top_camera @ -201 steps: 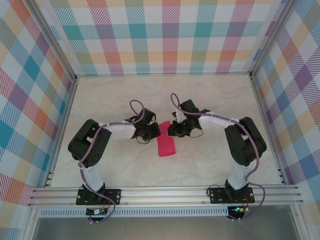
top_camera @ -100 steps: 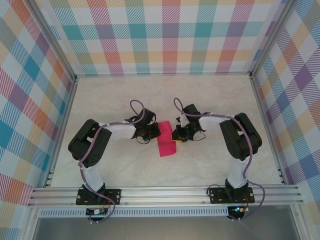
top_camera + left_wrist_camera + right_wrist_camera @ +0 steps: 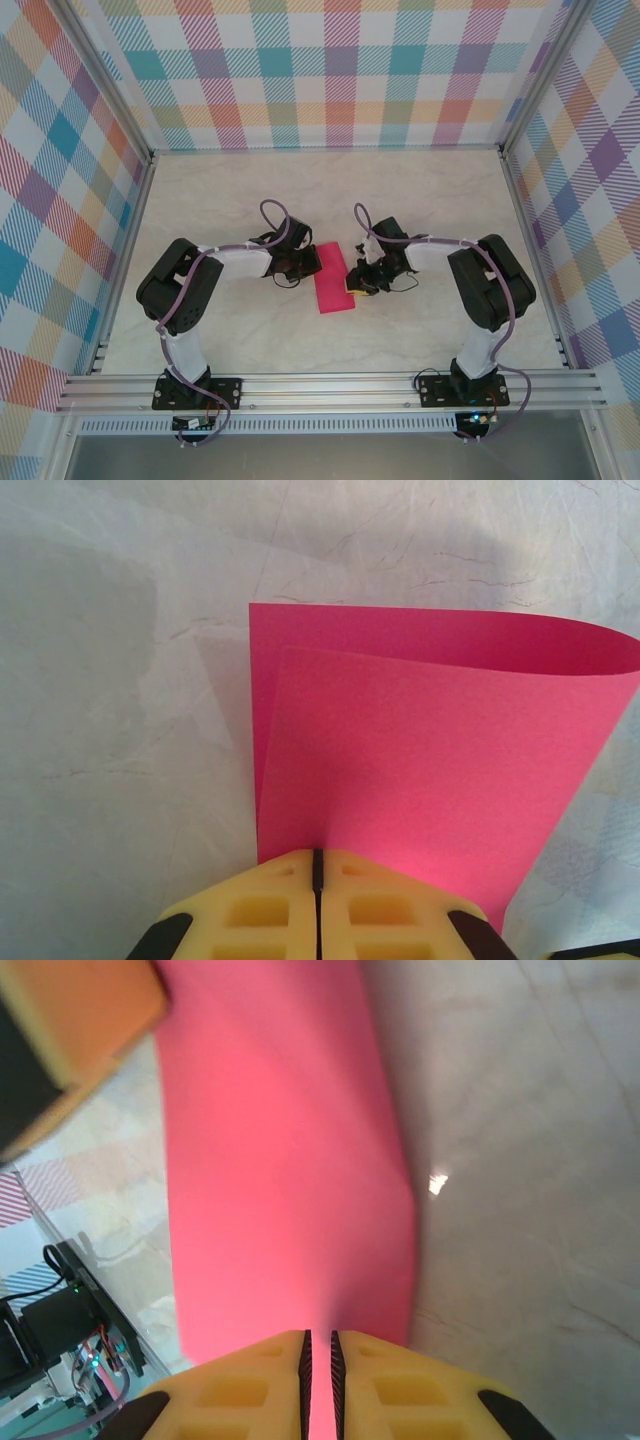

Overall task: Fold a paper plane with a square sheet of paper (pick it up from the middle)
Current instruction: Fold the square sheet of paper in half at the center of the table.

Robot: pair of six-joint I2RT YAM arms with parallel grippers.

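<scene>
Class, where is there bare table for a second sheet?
Free: far table strip under the plaid wall; near strip between arm bases. Crowded: centre, left end effector gripping and right end effector sliding along the folded pink paper.

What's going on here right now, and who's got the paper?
Both arms are on the pink paper in the middle of the table. The left gripper has its fingers closed on one edge, and the right gripper slides along the opposite side. The sheet is doubled over into two layers, with a rounded bend rather than a pressed crease. No plane shape yet.
</scene>
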